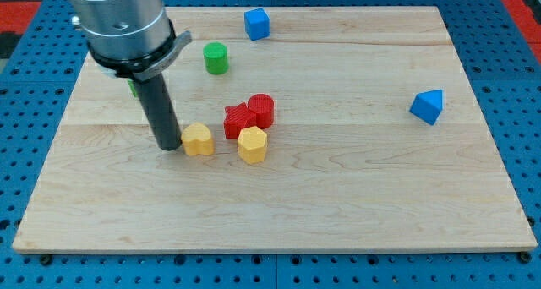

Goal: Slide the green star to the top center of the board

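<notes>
Just smooth wooden board (338, 196), faceted blocks

My arm ends in a wide, ribbed silver-grey metal cylinder (117, 17), ringed below by a black collar; from it, toward six o'clock, runs a straight dark rod to my tip (170, 147).

Single camera view, raised in front of the tabletop (338, 204) and looking down at a slant toward its far edge. Near enough that the wooden board nearly fills the frame, with blue pegboard (516, 86) showing round the edges. The arm's housing (118, 23) is cut off at the view's top left; no second view to compare.
</notes>
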